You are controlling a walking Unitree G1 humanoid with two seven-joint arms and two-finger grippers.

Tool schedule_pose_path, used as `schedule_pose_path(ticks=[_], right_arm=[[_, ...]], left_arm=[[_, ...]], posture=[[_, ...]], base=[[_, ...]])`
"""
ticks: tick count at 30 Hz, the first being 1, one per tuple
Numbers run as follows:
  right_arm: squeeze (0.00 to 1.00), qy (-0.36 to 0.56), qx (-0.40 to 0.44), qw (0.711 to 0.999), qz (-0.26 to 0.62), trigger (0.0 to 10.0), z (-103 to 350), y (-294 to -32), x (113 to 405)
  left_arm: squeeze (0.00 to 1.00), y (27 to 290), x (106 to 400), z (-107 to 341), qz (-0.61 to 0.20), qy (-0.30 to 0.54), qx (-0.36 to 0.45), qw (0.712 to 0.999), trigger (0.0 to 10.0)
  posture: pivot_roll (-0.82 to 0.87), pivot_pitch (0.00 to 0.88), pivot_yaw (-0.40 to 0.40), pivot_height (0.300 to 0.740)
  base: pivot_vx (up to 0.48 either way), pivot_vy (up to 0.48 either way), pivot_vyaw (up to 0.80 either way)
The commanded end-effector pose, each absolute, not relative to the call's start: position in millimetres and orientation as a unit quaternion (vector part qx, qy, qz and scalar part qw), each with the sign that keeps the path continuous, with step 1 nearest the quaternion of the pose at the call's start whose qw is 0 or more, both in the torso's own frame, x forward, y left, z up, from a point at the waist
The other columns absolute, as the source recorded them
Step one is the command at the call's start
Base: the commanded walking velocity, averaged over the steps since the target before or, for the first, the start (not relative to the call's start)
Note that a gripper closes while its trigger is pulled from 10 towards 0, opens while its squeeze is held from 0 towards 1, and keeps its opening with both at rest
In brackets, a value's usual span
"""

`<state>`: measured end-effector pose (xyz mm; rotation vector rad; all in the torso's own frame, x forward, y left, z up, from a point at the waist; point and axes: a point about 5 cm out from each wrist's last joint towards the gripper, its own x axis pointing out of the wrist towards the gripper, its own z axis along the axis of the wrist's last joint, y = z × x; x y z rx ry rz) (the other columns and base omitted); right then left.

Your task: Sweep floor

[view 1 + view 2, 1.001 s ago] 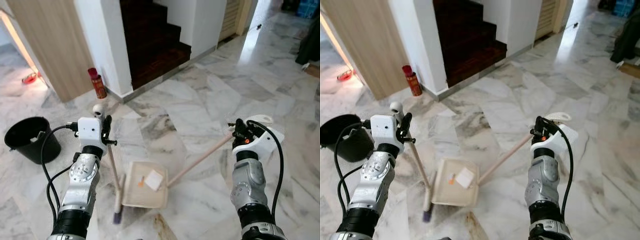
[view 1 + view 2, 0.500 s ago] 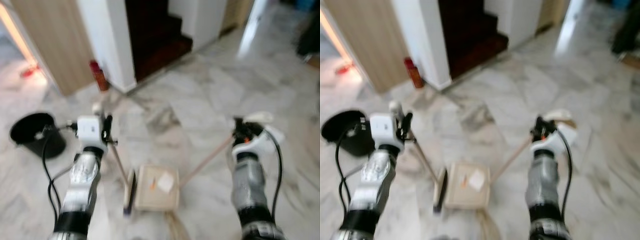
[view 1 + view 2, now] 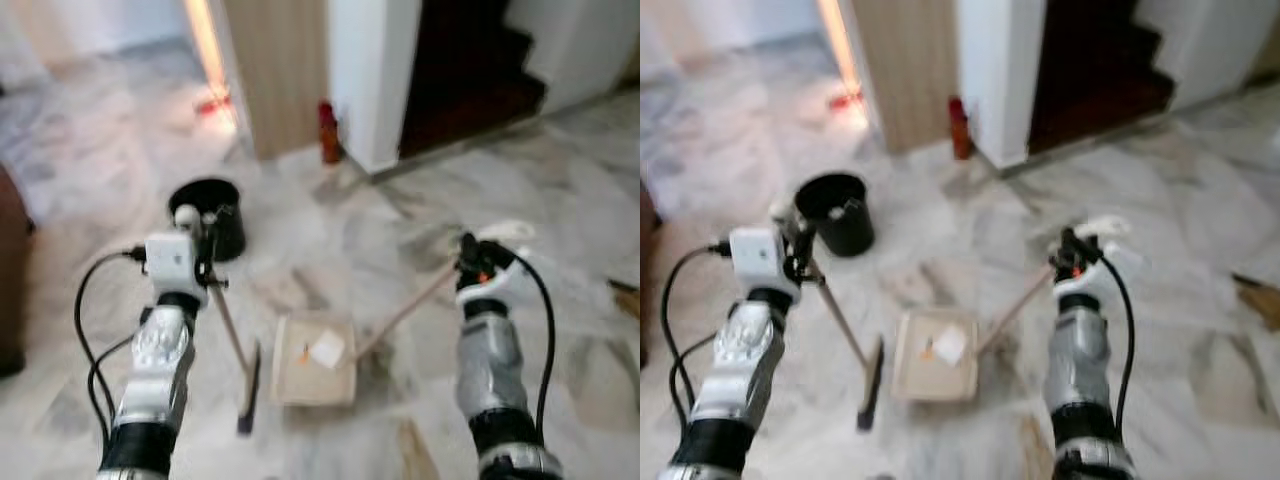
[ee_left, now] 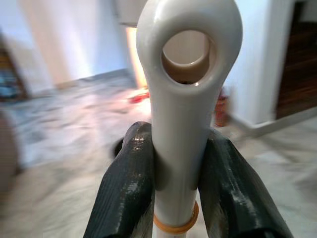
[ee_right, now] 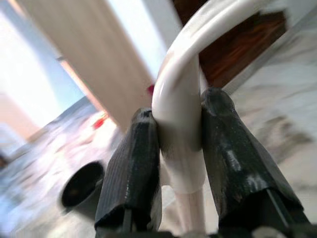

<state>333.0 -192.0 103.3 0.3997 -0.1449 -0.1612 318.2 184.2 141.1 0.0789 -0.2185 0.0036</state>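
Observation:
My left gripper [image 3: 206, 252] is shut on the white top of the broom handle [image 4: 184, 114]; the broom [image 3: 232, 345] slants down to its dark brush head [image 3: 248, 388] on the marble floor. My right gripper [image 3: 470, 262] is shut on the white looped end of the dustpan handle [image 5: 183, 104]. The wooden dustpan handle [image 3: 400, 315] runs down to the cream dustpan [image 3: 314, 358], which lies flat between my arms and holds a white scrap of paper [image 3: 326, 349] and a small orange bit [image 3: 304, 351]. The brush head rests just left of the pan.
A black bucket [image 3: 209, 212] stands on the floor ahead on the left. A red can [image 3: 328, 132] stands by a white pillar [image 3: 365, 70], with a wooden door [image 3: 275, 70] to its left and dark stairs [image 3: 470, 70] to its right. A brown object [image 3: 625, 297] lies at the right edge.
The whole view has swung to the left, so the bucket, can and stairs sit further right in the picture. Both grippers keep their holds; broom and dustpan stay between my arms.

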Motion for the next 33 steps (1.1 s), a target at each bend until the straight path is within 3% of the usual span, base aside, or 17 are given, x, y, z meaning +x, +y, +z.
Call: schedule_pose_path(ticks=[1, 5, 26, 33], right_arm=[[0.00, -0.096, 0.213, 0.969, -0.082, 10.0, 111, -194, 334], [0.00, -0.100, 0.216, 0.968, -0.075, 10.0, 112, -192, 334], [0.00, -0.121, 0.210, 0.969, -0.048, 10.0, 121, -187, 335], [0.00, -0.127, 0.210, 0.969, -0.042, 10.0, 123, -187, 335]], left_arm=[[0.00, 182, 319, 150, -0.001, -0.131, 0.048, 0.990, 10.0], [0.00, 182, 319, 150, -0.002, -0.130, 0.052, 0.990, 10.0], [0.00, 182, 320, 145, 0.003, -0.118, 0.054, 0.992, 10.0], [0.00, 182, 320, 145, 0.003, -0.116, 0.055, 0.992, 10.0]], posture=[[0.06, 0.056, 0.066, 0.740], [0.06, 0.044, 0.065, 0.740], [0.06, 0.021, 0.066, 0.740], [0.06, 0.022, 0.064, 0.740]], base=[[0.000, 0.000, 0.79], [0.000, 0.000, 0.73], [0.000, 0.000, 0.00], [0.000, 0.000, 0.54]])
